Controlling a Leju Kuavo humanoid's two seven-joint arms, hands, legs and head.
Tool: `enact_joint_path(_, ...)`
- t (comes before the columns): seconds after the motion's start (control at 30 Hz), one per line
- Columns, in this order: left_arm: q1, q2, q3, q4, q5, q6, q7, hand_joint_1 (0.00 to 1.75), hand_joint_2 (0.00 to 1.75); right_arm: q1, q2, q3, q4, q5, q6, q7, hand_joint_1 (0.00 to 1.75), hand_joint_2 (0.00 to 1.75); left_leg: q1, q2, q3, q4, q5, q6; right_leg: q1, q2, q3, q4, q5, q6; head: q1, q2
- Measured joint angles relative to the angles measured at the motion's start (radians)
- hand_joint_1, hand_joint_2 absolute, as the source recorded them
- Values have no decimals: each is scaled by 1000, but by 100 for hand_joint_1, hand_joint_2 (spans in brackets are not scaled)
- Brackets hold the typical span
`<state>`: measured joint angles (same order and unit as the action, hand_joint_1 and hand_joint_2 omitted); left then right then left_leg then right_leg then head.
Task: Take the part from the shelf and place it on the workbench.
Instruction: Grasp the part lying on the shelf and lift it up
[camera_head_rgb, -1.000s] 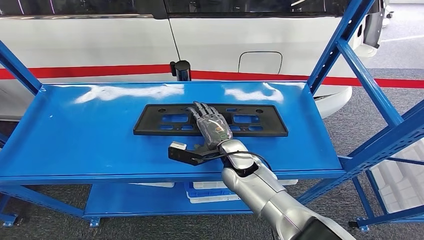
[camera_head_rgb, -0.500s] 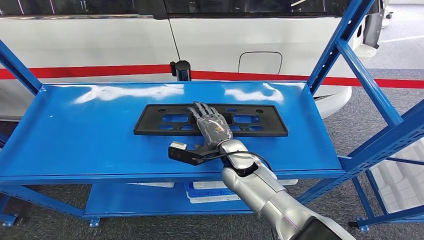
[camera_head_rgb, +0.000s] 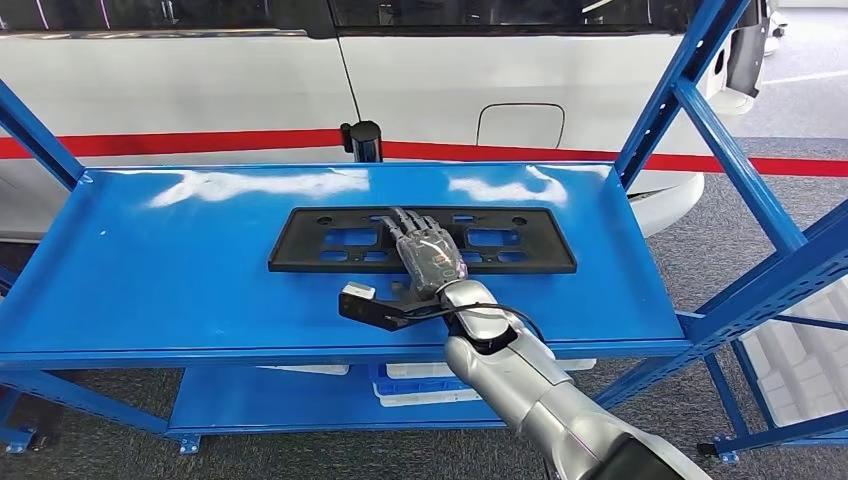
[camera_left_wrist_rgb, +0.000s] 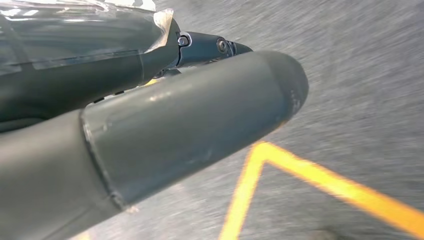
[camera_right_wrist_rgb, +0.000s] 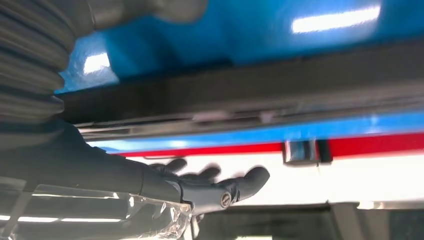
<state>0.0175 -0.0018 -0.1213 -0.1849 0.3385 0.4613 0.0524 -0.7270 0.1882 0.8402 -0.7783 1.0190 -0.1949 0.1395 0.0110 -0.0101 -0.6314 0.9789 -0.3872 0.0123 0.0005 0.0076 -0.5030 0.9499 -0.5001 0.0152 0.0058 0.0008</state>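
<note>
Black part (camera_head_rgb: 420, 240), one, under right hand (camera_head_rgb: 428, 255)

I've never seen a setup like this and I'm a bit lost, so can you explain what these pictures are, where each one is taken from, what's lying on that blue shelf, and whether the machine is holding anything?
This is a humanoid robot with silver arms ending in many-fingered hands. The wide picture comes from a camera high on its body, looking forward and down. Its right hand reaches over a glossy blue metal shelf and lies on top of a long flat black plastic frame with cut-outs; whether the fingers actually grip it, I cannot tell. Behind the shelf stands a white vehicle behind a red barrier belt. The other two pictures come from cameras at the wrists and are turned. One shows the left hand hanging over grey floor with yellow lines, holding nothing visible.
</note>
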Motion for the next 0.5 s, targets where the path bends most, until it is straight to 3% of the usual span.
enact_joint_path(0.07, 4, 5, 0, 0, 11, 11, -121, 0, 0, 17, -8, -18, -33, 10, -16, -6, 175, 175, 0, 0, 0, 0, 0, 0, 0, 0, 0, 0, 0, 0, 0, 0)
enact_joint_path(0.13, 4, 12, 0, 0, 17, 13, -173, 0, 0, 28, -16, -33, -66, 17, -12, -7, 175, 175, 0, 0, 0, 0, -1, -1, 0, 0, 0, 0, 0, 0, 0, 0)
enact_joint_path(0.5, 5, 19, 0, 0, 27, 16, -195, 0, 0, 50, -31, -74, -130, 42, -4, -22, 175, 175, 0, 0, 0, 0, -1, -1, 0, 0, 0, 0, 0, 0, 0, 0)
